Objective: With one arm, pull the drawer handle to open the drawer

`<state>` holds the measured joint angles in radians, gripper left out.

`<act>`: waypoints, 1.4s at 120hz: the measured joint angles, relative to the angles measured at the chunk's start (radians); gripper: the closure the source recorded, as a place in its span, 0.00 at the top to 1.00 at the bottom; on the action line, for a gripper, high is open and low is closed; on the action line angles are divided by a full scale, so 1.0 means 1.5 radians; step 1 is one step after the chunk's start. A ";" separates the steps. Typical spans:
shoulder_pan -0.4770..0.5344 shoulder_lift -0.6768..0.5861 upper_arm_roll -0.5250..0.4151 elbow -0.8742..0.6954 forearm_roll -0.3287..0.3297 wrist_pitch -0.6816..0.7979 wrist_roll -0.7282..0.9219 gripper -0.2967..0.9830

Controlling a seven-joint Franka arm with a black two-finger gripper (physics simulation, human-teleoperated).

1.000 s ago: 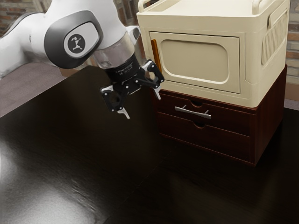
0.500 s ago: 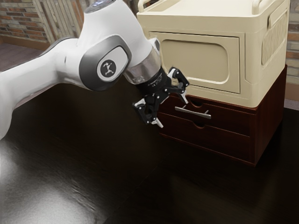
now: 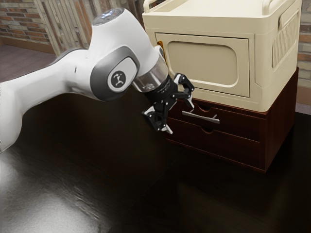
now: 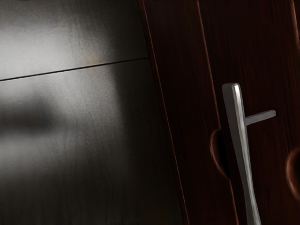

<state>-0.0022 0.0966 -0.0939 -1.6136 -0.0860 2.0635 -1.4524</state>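
Note:
My gripper [image 3: 180,118] stands open in the exterior view, its fingertips apart with nothing between them. It is just to the exterior view's left of the silver drawer handle [image 3: 200,117], near the front of the dark red-brown cabinet [image 3: 233,143]. The handle is a thin bar on two short posts, fixed to the upper drawer [image 3: 238,124], which sits flush in the cabinet. In the wrist view the handle [image 4: 240,136] stands off the drawer front, apart from the hand.
A cream box [image 3: 209,60] with a large door panel sits on top of the cabinet, an orange handle [image 3: 163,50] at the panel's edge. The dark glossy table [image 3: 121,184] extends in front of the cabinet; its surface [image 4: 84,140] shows beside the cabinet front in the wrist view.
My hand has moved from the exterior view's left toward the cabinet and a little lower, shifting only slightly over the last half second. The drawer and handle have not moved.

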 joint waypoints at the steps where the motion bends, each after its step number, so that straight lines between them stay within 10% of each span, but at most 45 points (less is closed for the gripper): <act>1: 0.001 0.000 0.000 0.000 0.000 0.001 -0.001 0.76; 168: -0.004 0.079 -0.001 0.029 0.001 0.093 -0.034 0.27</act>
<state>-0.0075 0.2146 -0.0956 -1.5695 -0.0840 2.2025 -1.5030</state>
